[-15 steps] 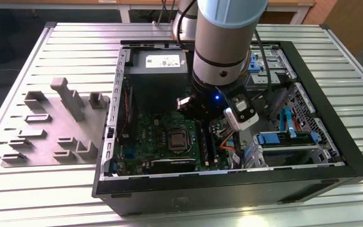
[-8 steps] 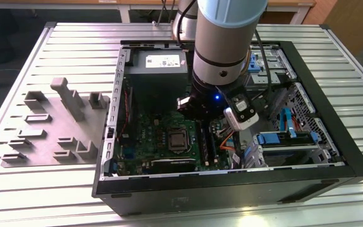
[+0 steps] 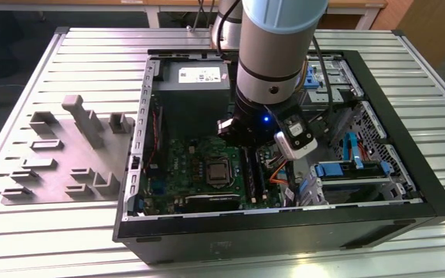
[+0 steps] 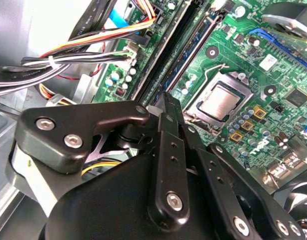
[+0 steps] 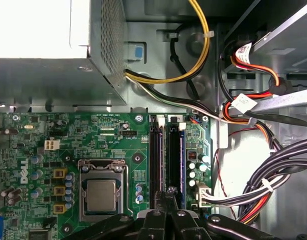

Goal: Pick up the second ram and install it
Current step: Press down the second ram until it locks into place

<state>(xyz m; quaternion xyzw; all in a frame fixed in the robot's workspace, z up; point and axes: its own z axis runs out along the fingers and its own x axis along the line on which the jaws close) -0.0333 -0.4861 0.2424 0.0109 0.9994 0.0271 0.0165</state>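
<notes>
The second ram (image 5: 182, 160) shows edge-on as a thin blue-green strip standing in one of the long black slots of the green motherboard (image 3: 183, 168). In the second wrist view the second ram (image 4: 191, 57) runs up to my fingertips. My gripper (image 5: 169, 191) is shut, its tips together right over the near end of that strip. I cannot tell whether they touch it. In the second wrist view the gripper (image 4: 165, 97) points down at the slots beside the processor socket (image 4: 221, 102). In the exterior view the gripper (image 3: 245, 142) is down inside the open computer case.
A grey power-supply box (image 3: 199, 75) fills the case's far end. Bundles of coloured cables (image 5: 253, 115) hang close beside the slots, with drive bays (image 3: 354, 168) on the exterior view's right. Grey holder blocks (image 3: 68, 156) stand on the slatted table on the exterior view's left.
</notes>
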